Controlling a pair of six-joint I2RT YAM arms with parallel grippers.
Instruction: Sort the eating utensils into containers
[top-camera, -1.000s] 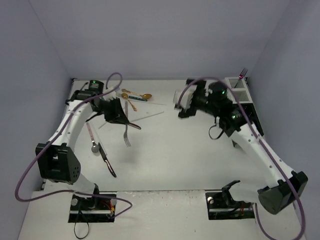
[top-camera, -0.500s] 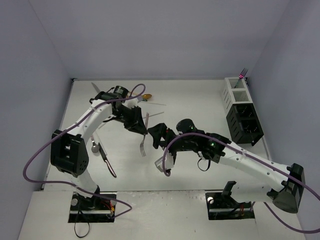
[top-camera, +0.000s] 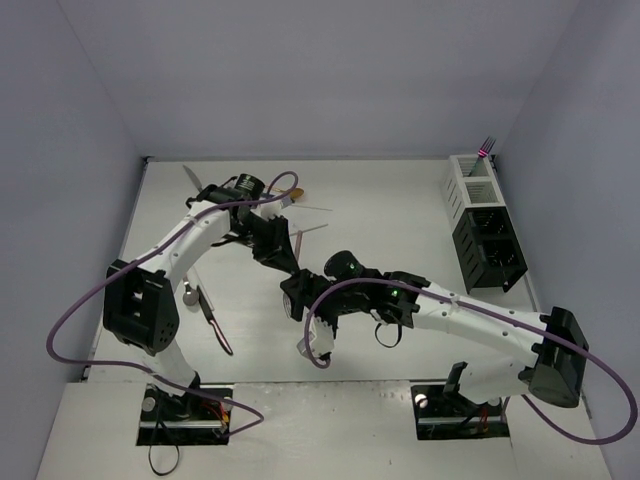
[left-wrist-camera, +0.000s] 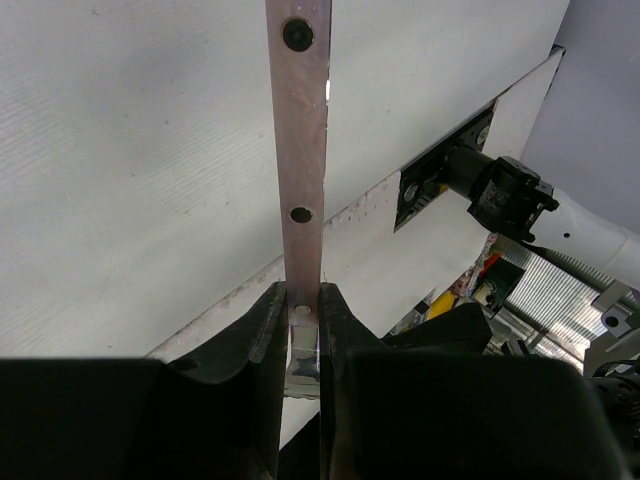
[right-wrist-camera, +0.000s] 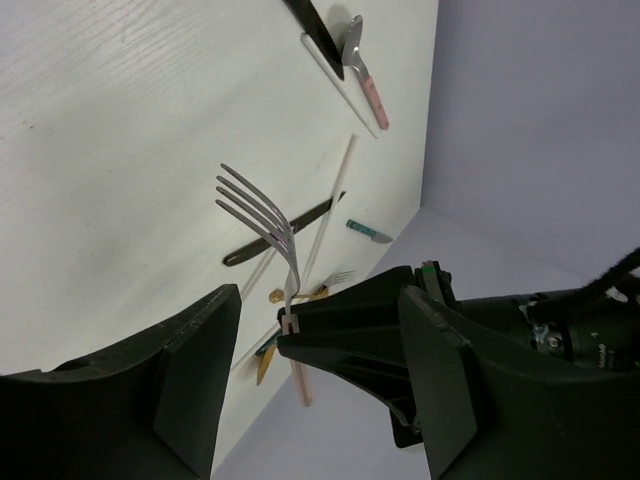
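Left gripper (left-wrist-camera: 303, 300): clamped on pink-handled fork (right-wrist-camera: 262, 215), tines before right gripper (right-wrist-camera: 318, 295), jaws parted; chopstick (right-wrist-camera: 330, 200), black-handled knife (right-wrist-camera: 262, 247) on table (right-wrist-camera: 120, 120) behind.

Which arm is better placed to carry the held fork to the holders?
Right. The holders stand at the far right, its side, and the right gripper has open jaws framing the fork that the left gripper pinches.

Two cutlery holders: a white holder (top-camera: 468, 182) and a black holder (top-camera: 487, 250) just beside it. Three forks: a pink-topped fork (top-camera: 486, 150) standing in the white holder, a silver fork (right-wrist-camera: 268, 222) well apart from it, and a yellow-handled fork lying on the table. One pink-handled spoon (right-wrist-camera: 368, 85). Two arms: left arm (top-camera: 175, 240) and right arm (top-camera: 490, 322).
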